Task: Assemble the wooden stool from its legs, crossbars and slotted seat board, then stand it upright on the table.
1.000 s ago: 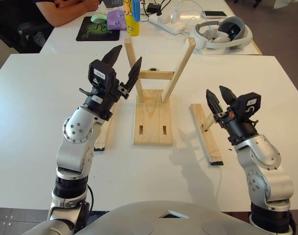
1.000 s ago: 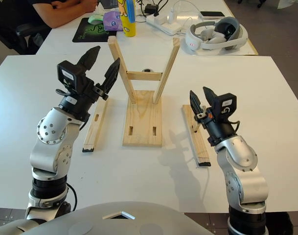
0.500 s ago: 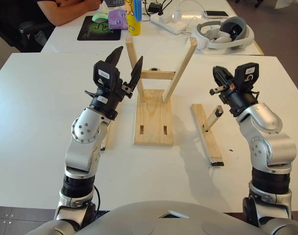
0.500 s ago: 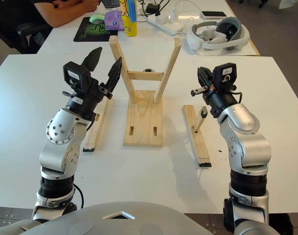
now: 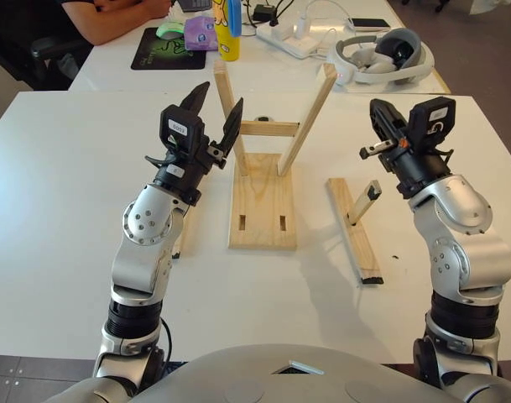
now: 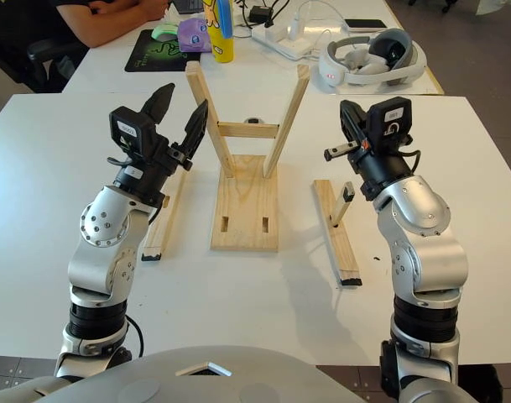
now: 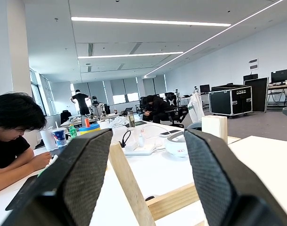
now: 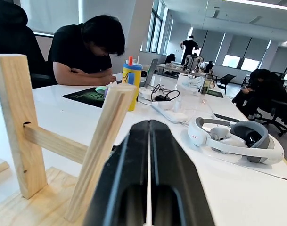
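Flat on the white table [image 5: 70,168]: one pale slotted wooden seat board [image 5: 262,210], two upright wooden legs [image 5: 310,117] seated in its far slots, joined by one crossbar [image 5: 268,128]; two more slots showing nearer. Lying either side, left loose leg [image 6: 157,235] and right loose leg [image 5: 360,243], the latter bearing one short crossbar stub [image 5: 366,200]. Left gripper [image 5: 219,99] spread wide beside an upright leg. Right gripper [image 5: 378,109] pressed together, lifted up and away from the right loose leg since a second ago

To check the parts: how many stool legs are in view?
4 legs: two stand slanted on the seat board, one lies left of it, partly hidden by the left arm, one lies right of it.
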Controlling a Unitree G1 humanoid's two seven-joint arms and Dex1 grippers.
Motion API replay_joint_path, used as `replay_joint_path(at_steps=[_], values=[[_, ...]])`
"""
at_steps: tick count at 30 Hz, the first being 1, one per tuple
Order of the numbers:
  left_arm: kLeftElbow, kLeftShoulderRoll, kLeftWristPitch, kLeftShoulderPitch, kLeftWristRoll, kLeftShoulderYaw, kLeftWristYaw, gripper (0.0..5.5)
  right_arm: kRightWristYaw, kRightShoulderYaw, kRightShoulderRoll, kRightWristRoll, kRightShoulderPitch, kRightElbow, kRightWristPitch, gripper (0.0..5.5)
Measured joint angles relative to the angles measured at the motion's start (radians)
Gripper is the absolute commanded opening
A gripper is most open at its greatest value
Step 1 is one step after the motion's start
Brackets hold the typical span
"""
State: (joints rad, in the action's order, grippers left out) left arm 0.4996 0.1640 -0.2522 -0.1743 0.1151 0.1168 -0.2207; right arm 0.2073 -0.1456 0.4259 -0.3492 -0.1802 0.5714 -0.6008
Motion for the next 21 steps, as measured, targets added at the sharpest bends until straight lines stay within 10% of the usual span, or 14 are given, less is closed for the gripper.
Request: replay_joint_path(at_steps=[21], values=[[-0.013, 0.001, 0.001, -0.015, 0.003, -0.01, -0.026, 2.82, -0.021, -0.043, -0.029, 0.027, -0.072, 0.038, 0.028, 0.01]])
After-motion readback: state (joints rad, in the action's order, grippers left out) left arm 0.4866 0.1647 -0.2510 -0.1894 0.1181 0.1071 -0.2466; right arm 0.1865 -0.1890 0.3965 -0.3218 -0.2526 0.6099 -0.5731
